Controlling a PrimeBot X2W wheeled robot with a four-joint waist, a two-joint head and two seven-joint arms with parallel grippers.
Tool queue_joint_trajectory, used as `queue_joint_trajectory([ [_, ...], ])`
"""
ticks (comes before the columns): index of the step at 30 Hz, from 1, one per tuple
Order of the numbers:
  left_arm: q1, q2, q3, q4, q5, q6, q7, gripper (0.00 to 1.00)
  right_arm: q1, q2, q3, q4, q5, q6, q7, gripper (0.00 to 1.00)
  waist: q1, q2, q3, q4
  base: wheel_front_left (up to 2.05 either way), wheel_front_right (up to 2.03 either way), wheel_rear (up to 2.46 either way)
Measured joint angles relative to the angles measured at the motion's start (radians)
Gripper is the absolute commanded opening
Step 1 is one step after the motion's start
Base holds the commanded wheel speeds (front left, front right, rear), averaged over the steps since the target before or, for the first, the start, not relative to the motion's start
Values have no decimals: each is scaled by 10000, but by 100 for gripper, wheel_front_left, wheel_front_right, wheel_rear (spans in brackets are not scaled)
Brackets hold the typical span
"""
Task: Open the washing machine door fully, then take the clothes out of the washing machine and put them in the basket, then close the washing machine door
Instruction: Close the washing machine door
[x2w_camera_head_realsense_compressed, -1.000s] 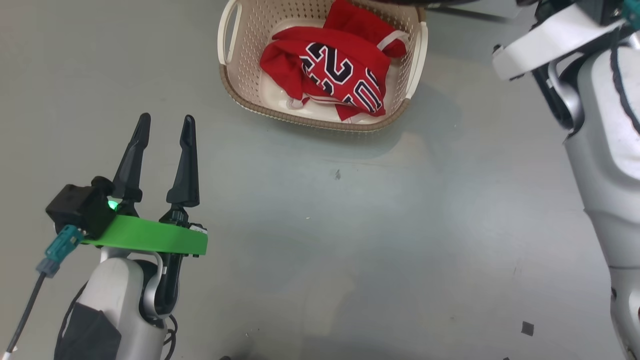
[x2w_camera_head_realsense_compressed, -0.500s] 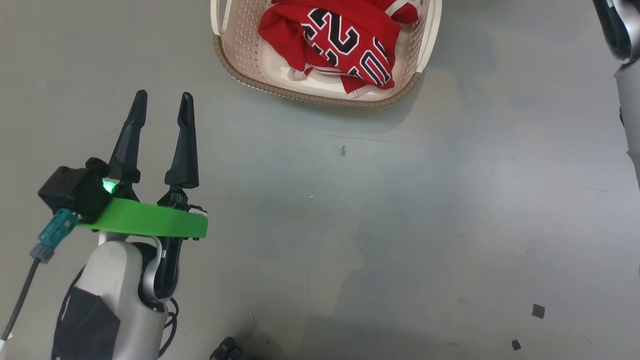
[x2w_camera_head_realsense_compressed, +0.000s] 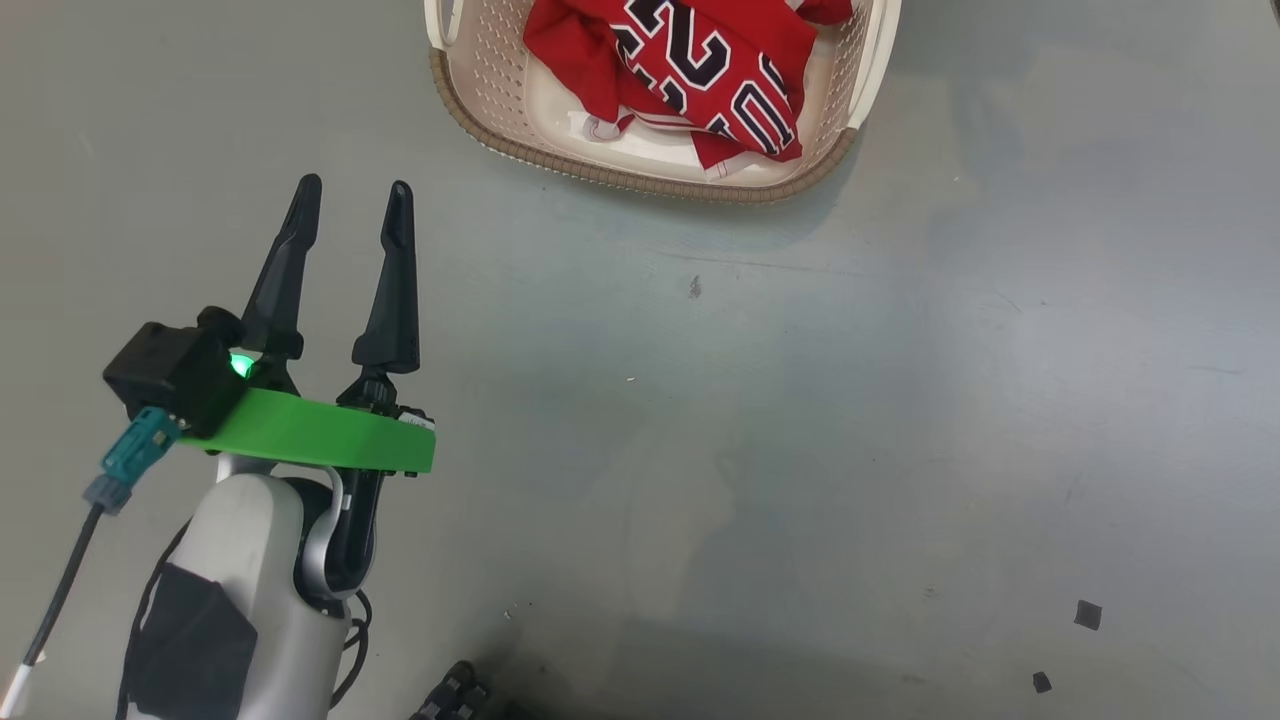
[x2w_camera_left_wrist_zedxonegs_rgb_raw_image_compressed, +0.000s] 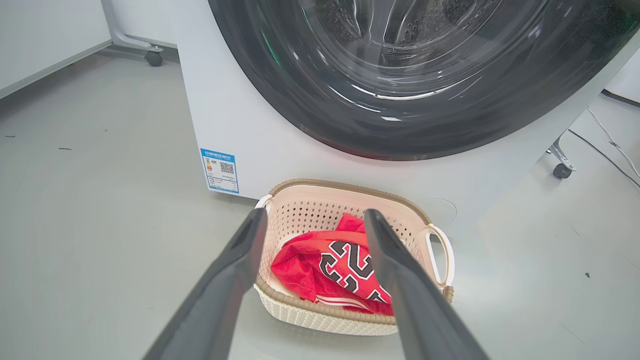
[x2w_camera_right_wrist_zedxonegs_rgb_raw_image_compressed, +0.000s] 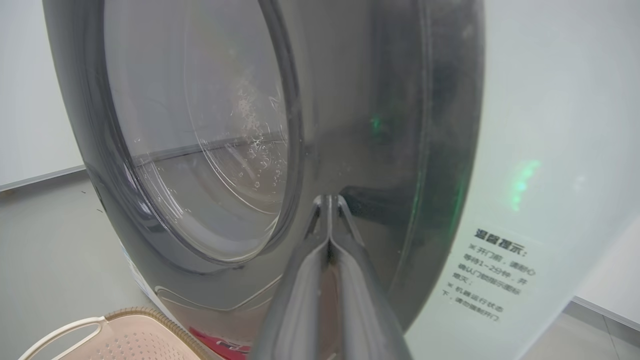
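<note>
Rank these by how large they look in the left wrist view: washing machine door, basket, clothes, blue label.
Largest to smallest:
1. washing machine door, though partly cut off by the frame
2. basket
3. clothes
4. blue label

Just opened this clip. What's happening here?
The red clothes lie in the basket on the floor in front of the washing machine. The robot's right hand, shut, points its fingertips at the black rim of the door, which looks closed or nearly so. The left hand hangs open and empty above the floor.
</note>
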Motion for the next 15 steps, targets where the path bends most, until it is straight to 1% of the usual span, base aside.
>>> queue_joint_trajectory([
  [5,-89,-8,-92,36,-4,0,0,100,-186,65,-161,171,2,-211,-61,0,-1,0,45,6,0,0,0],
  [8,-109,-8,-142,50,-10,0,0,100,-224,134,-217,263,6,-282,-148,0,-1,0,62,6,0,0,0],
  [15,-204,-10,-157,54,-12,0,0,100,-397,234,-215,479,12,-286,-261,0,-1,0,110,-11,0,0,0],
])
